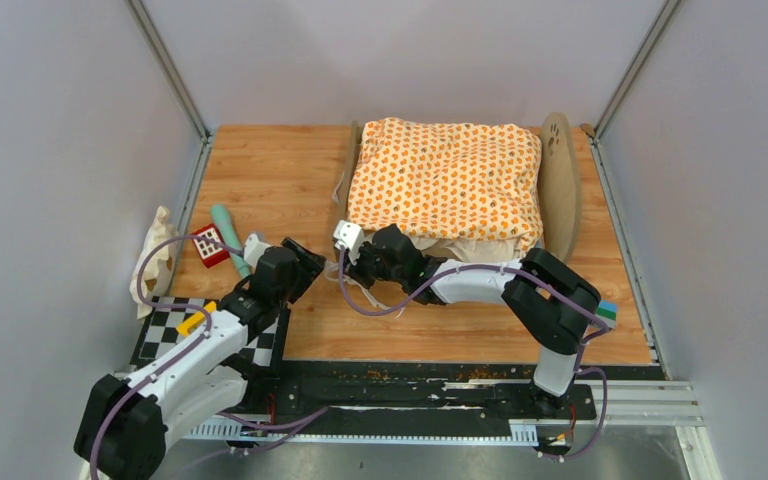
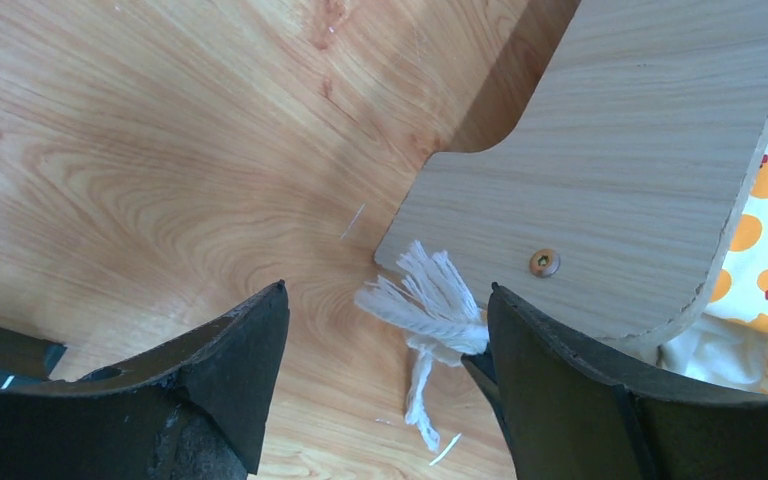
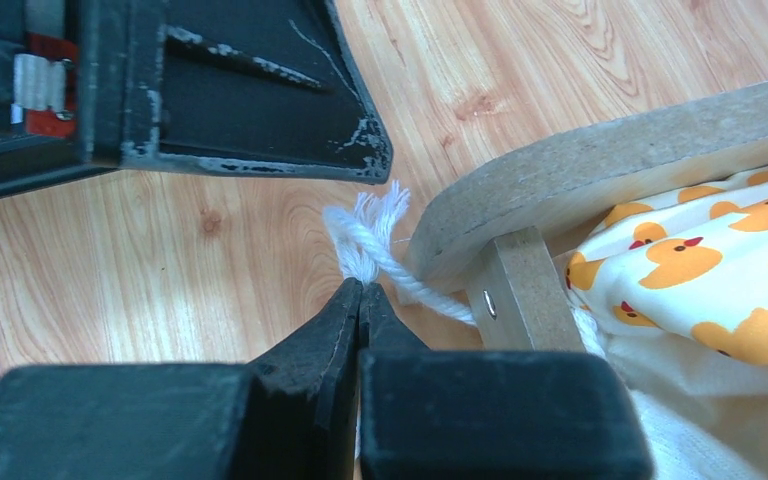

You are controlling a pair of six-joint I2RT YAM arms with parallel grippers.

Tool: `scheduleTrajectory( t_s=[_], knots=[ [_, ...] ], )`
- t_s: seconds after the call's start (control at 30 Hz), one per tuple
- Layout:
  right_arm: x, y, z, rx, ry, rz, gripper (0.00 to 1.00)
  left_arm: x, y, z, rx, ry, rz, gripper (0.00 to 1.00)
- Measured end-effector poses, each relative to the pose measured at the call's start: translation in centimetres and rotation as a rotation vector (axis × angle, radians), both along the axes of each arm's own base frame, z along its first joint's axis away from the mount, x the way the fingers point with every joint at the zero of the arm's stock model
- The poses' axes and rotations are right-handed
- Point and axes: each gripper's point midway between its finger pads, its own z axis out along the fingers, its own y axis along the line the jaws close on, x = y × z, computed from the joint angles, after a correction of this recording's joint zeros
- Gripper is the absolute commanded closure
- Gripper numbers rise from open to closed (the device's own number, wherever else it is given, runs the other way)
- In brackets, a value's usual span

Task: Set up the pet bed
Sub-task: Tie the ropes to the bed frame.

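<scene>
The light-wood pet bed (image 1: 560,185) with rounded end boards stands far-centre on the wooden bench (image 1: 270,170), carrying an orange duck-print cushion (image 1: 445,180). Left tool (image 2: 388,288): released, straddling a frayed white cord (image 3: 430,292). Right tool (image 3: 362,285): clenched, tips touching that cord.

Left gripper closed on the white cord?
No, the left gripper is open, jaws wide apart, with the frayed white cord between them beside the pet bed.

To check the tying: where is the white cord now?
In the right wrist view, the white cord is at the pet bed's near left corner, beside its end board, pinched by the right gripper, facing the open left gripper.
</scene>
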Motion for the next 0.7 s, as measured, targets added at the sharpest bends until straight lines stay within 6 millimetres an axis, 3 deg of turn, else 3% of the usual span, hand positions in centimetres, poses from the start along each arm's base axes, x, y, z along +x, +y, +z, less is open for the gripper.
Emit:
scheduleTrajectory(
  t_s=[0.43,0.7],
  knots=[
    [-0.2,0.1,0.0,-0.001,-0.001,0.016,1.0,1.5,-2.2,-1.3,-0.096,0.04,-0.036,0.19],
    [-0.2,0.1,0.0,-0.002,-0.001,0.016,1.0,2.3,-2.7,-2.0,-0.113,0.047,-0.038,0.28]
  ],
)
